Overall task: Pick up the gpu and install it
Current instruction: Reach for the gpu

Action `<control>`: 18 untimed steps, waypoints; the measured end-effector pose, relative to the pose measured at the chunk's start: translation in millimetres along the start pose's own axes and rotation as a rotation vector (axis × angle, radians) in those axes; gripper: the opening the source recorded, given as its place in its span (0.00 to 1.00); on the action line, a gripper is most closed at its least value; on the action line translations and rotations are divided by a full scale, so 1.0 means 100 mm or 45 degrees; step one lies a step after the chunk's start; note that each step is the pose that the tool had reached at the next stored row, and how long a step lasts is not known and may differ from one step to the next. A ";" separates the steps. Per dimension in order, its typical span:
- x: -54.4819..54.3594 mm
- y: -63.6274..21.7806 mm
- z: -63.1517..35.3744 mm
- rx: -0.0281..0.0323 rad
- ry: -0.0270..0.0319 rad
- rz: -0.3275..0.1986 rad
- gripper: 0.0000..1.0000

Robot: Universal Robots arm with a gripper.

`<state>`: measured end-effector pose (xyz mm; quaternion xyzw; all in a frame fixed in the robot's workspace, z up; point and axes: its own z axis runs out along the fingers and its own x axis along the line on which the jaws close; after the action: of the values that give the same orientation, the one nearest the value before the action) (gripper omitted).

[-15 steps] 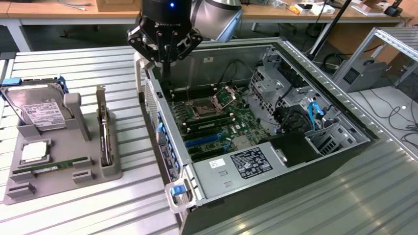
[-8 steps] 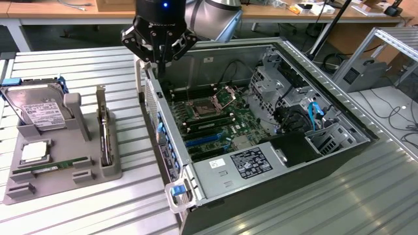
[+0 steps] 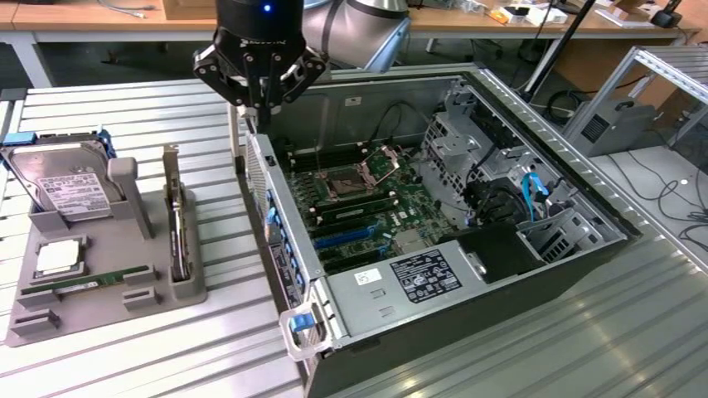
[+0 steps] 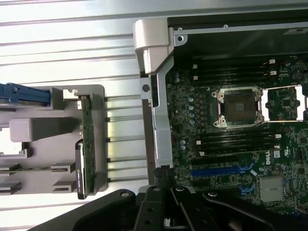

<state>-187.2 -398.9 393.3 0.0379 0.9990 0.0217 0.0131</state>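
Above case wall [image 3: 257, 166]: claw [image 3: 258, 106] closed, empty | gpu [image 3: 175, 220] in holder [image 3: 102, 308], apart toward exterior view's left

Air above the gpu [image 3: 175, 224] in its gray tray [image 3: 89, 319] is open; a hard drive [image 3: 66, 186] stands on 1 side, the computer case wall [image 3: 265, 191] on the other, across bare slatted table [image 3: 227, 249].

Ribbed metal tabletop [image 3: 227, 358], wooden desks [image 3: 66, 18] behind
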 end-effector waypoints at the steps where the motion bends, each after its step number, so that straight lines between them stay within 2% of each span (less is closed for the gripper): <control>1: 0.01 -0.001 0.000 0.0001 0.0000 0.000 0.11; 18: 0.11 -0.009 -0.003 0.0000 0.0000 0.000 0.11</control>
<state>-198.6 -398.9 393.3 0.0379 0.9990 0.0217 0.0131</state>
